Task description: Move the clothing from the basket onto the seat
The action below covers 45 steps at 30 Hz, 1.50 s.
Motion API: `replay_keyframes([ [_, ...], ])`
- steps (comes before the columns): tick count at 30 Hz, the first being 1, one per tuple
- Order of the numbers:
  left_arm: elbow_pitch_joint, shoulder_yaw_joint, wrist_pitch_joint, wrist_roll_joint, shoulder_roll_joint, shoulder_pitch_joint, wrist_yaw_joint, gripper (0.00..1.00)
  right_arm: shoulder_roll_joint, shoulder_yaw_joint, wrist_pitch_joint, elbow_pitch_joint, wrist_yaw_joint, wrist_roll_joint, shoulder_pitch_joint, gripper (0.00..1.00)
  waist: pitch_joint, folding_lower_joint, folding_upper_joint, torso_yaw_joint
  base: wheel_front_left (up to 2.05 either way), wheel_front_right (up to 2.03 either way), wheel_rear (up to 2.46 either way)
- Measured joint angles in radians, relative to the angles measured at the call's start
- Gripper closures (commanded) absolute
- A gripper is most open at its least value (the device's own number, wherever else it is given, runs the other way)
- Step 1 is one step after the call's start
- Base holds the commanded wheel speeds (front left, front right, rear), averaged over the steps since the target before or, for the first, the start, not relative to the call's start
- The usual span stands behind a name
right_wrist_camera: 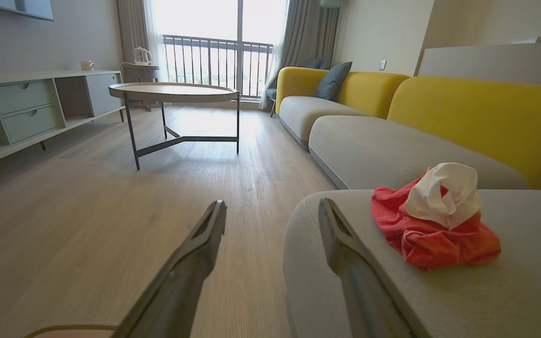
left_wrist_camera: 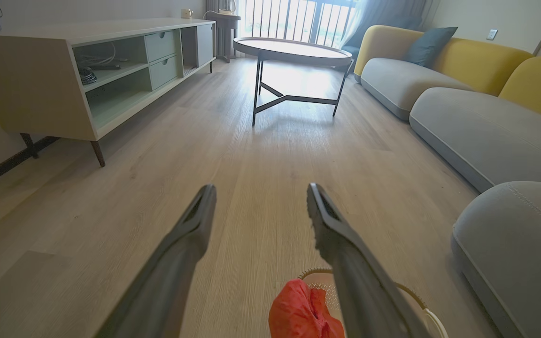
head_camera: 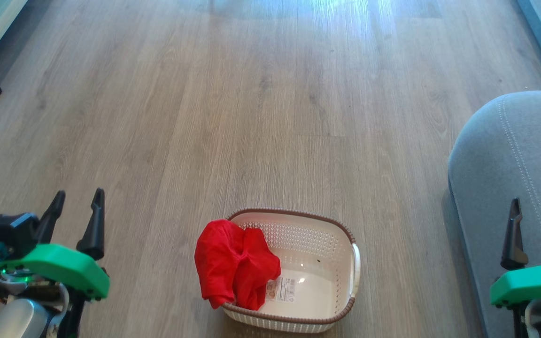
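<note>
1. The plain red garment sits bunched in the left end of the basket, with part of it hanging over the brown rim and down the outside. The basket stands on the wooden floor, near the seat but apart from it
2. The red-and-white garment lies crumpled on the seat, so by my reading one piece is left to move
3. The left jaws are open and empty, off to the left of the basket and apart from it. The right jaws are open and empty too, by the seat's rounded corner
4. The cloth looks thin, soft and very light. It should hang limp from whatever point is pinched and trail below, and it is not fragile. The basket looks light as well, so a snag on the rim could drag or tip it
5. The best hold is probably the high bunched fold in the middle of the heap, where several layers can be pinched together. The hanging edge is likely a single layer and may slip. A straight lift should let the trailing end clear the rim
</note>
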State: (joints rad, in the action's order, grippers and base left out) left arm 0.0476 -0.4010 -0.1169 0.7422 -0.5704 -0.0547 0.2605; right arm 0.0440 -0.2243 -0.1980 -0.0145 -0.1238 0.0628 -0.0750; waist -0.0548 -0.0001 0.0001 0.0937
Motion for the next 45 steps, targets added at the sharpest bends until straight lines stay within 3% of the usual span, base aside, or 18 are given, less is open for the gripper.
replay_keyframes([
  [15, 0.023, 0.008, 0.000, 0.000, -0.011, 0.017, 0.014, 0.00, 0.000, -0.001, 0.004, 0.004, 0.000, 0.000, -0.014, 0.00, 0.010, 0.0000, 0.0000, -0.014, 0.00, 0.00, 0.00],
  [24, 0.026, -0.005, 0.001, 0.000, -0.008, 0.006, 0.012, 0.00, 0.000, 0.001, 0.003, 0.042, 0.000, -0.002, -0.003, 0.00, 0.093, 0.0000, 0.0000, -0.026, 0.00, 0.00, 0.00],
  [32, -0.072, -0.058, 0.003, -0.004, 0.055, -0.181, -0.053, 0.00, -0.001, 0.021, -0.007, 0.079, 0.000, -0.020, 0.146, 0.00, 0.292, 0.0005, 0.0000, -0.048, 0.00, 0.00, 0.00],
  [45, -0.406, -0.164, 0.080, -0.068, 0.098, -0.450, -0.167, 0.00, -0.001, 0.060, -0.050, 0.032, 0.000, 0.029, 0.298, 0.00, 0.606, 0.0005, -0.0001, -0.147, 0.00, 0.00, 0.00],
])
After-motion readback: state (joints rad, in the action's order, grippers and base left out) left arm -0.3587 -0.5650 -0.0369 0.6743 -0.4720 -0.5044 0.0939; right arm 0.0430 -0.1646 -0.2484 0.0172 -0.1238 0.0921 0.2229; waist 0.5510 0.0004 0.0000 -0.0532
